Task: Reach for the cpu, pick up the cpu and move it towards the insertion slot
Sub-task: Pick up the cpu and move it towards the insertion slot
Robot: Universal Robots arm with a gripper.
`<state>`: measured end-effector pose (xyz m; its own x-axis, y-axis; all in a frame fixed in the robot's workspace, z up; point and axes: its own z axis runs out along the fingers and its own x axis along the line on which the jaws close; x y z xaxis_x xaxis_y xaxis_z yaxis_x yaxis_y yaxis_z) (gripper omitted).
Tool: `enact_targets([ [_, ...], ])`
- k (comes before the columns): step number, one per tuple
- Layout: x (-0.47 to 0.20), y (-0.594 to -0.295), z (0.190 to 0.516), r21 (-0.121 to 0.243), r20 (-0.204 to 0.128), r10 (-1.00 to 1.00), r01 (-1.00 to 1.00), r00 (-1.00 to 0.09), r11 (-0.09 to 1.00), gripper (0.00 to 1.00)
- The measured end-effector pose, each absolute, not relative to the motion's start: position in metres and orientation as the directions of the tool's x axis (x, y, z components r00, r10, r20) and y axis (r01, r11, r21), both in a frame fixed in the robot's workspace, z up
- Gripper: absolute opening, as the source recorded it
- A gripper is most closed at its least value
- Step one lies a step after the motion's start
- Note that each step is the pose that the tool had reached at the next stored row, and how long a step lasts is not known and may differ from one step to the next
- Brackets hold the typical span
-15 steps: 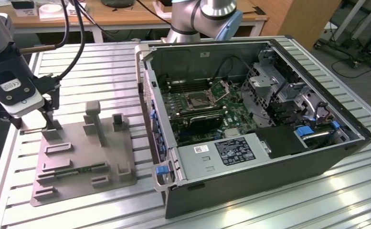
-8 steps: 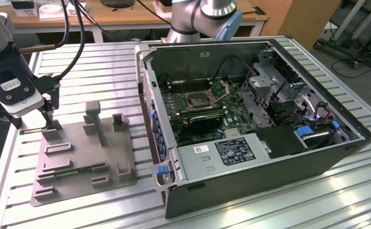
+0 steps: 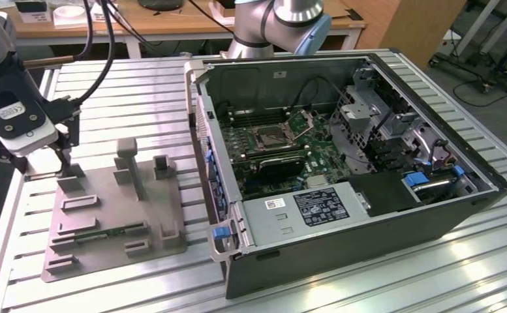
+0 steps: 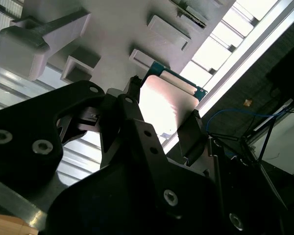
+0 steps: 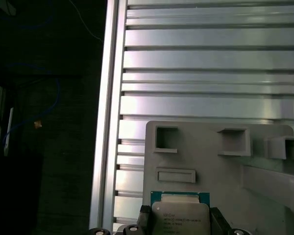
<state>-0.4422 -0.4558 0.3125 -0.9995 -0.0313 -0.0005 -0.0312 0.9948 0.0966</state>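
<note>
The cpu [image 5: 180, 218] sits pinched between the claw's [image 4: 165, 104] fingers at the fixture plate's [image 5: 210, 166] corner; the insertion slot [image 3: 271, 135] lies well apart from that plate.

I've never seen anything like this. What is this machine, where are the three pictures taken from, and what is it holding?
This is one robot arm working over a slatted metal table. The exterior view looks on from off the arm; both wrist views come from cameras riding on the arm itself. On the table sit a grey fixture plate and an open computer case; inside the case is the insertion slot, a silver-framed socket. The end effector, the arm's grasping part, is closed on the cpu, a small square chip, raised above the plate.
</note>
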Motion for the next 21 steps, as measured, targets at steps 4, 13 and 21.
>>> enact_targets([
  [4,-0.4422,-0.4558,0.3160,0.097,-0.001,-0.031,-0.031,-1.000,0.995,0.55],
  [13,-0.4422,-0.4558,0.3199,0.097,-0.001,-0.031,-0.031,-1.000,0.995,0.55],
  [21,-0.4422,-0.4558,0.3204,0.097,-0.001,-0.031,-0.031,-1.000,0.995,0.55],
])
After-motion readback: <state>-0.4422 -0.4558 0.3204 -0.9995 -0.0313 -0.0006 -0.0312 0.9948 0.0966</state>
